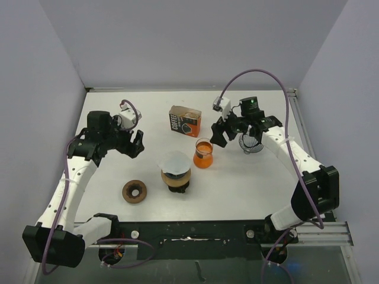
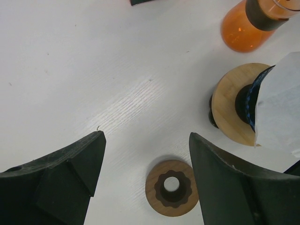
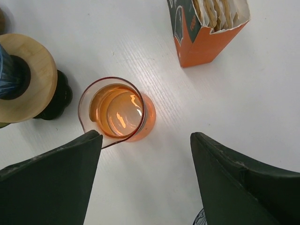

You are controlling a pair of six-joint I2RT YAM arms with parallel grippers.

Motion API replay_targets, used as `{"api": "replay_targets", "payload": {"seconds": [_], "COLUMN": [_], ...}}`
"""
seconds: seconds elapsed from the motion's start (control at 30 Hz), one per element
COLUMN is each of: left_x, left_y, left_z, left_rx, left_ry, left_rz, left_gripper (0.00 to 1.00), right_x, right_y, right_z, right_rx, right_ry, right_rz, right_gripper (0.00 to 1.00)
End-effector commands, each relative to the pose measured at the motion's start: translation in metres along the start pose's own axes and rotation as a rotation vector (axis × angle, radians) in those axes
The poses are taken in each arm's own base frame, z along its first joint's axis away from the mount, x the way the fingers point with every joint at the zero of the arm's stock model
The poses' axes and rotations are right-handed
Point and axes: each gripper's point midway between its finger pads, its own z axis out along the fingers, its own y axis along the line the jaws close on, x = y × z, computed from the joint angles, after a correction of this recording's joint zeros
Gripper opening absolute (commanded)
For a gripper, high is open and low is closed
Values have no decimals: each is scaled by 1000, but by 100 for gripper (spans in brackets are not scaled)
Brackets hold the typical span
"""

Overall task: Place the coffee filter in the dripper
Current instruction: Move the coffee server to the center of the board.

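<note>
A white paper coffee filter [image 1: 175, 162] sits in the dripper [image 1: 176, 178], which has a round wooden collar and dark base, at the table's middle. In the left wrist view the filter [image 2: 281, 108] shows at the right edge above the wooden collar [image 2: 229, 108]. My left gripper [image 1: 137, 144] is open and empty, raised left of the dripper. My right gripper [image 1: 220, 134] is open and empty, raised right of the orange carafe [image 1: 203, 154]. The right wrist view shows the carafe [image 3: 117, 111] and the dripper collar [image 3: 28, 84] at its left.
A wooden ring with a dark scalloped centre [image 1: 134, 191] lies near the front left, also in the left wrist view [image 2: 172, 187]. An orange box of filters [image 1: 184, 121] stands behind the carafe. A dark glass object [image 1: 251, 143] sits under the right arm.
</note>
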Motion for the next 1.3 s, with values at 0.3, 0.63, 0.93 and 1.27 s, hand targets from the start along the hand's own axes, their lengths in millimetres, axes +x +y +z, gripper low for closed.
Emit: {"api": "replay_targets", "payload": {"seconds": [0.3,0.63,0.93,1.27], "left_x": [3,14,40,93], "left_y": [30,34,41,33], "left_z": [-4,-5,1,10], "left_rx": [-148,-170,-187,-101], "left_ry": [-16,1,107,295], "left_rz": [-11,16,44,105], "left_gripper": [71,71,71,71], "right_x": [5,15,20,33], "right_y": [-13,-8,-3,9], "right_z": [46,56,42,27], "right_rx": [25,46,71,73], "right_ry": [66,145,192,218], "right_rz": [42,42,20,17], "right_gripper": [60,29,13,17]}}
